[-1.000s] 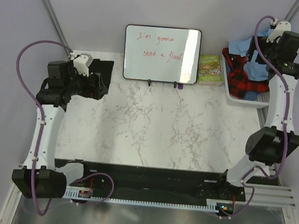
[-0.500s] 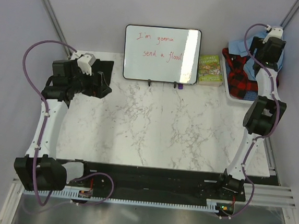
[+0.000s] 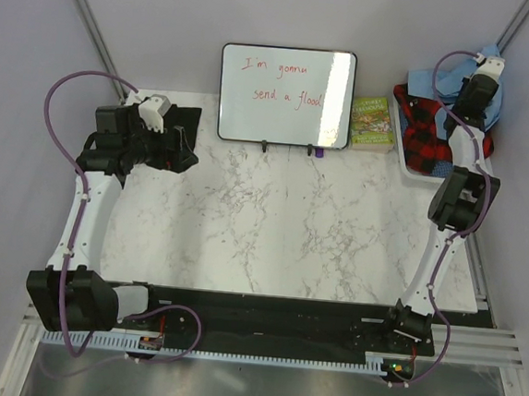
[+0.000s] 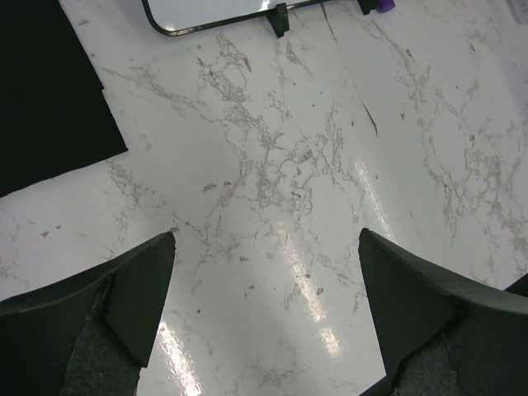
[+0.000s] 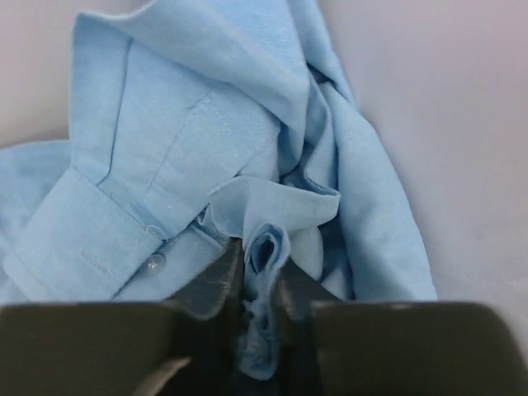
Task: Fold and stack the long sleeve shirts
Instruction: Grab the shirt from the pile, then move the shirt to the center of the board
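The white, grey-veined marble table (image 3: pixel 290 228) shines glossy. At its far right a white bin (image 3: pixel 401 140) holds the crumpled light blue shirt (image 5: pixel 190 140) over red-and-black plaid cloth (image 3: pixel 426 129). A round-cornered whiteboard (image 3: pixel 285 95) stands at the far edge. A flat, sharp-edged black piece (image 4: pixel 45 91) lies far left. The right gripper (image 5: pixel 261 257) is nearly closed, pinching a soft fold of the blue shirt. The left gripper (image 4: pixel 266 247) hangs spread wide over the marble, holding nothing.

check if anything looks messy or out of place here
Only the white bin at the far right: a light blue shirt and a red plaid garment are heaped in it crumpled, bulging above its rim. The right gripper is shut on a fold of the light blue shirt. Nothing looks spilled or damaged.
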You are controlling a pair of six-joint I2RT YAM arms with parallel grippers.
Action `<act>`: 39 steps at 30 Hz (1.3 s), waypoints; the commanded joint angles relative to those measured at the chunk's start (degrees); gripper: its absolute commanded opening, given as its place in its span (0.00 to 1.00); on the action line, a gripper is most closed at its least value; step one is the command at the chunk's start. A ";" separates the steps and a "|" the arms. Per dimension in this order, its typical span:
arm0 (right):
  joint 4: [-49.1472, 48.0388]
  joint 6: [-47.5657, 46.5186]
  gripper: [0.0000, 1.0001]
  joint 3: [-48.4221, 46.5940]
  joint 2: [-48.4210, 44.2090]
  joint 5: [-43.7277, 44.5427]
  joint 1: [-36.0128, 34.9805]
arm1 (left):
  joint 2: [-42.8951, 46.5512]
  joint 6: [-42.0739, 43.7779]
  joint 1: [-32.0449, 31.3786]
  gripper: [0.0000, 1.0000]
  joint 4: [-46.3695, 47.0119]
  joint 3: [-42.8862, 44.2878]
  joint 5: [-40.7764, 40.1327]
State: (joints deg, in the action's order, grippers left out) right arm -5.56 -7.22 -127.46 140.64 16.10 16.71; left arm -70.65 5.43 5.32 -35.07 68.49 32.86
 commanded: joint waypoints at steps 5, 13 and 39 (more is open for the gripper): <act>-1.12 6.07 0.00 -0.61 -12.65 -9.23 2.10 | 0.51 -1.92 -0.14 0.99 2.02 1.82 -0.43; 1.96 15.03 0.00 1.76 -31.53 -24.61 2.10 | 3.59 -3.58 -0.22 0.99 1.93 1.82 -0.52; 14.52 21.66 0.00 45.95 -74.97 -53.38 -27.94 | 7.72 -5.70 -0.05 0.99 -2.11 0.86 -0.96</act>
State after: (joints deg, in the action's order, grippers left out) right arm 5.48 18.79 -91.02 68.82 -35.90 -4.29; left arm -62.83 -0.14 5.32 -36.12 68.97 30.50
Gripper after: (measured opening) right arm 0.136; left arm 0.993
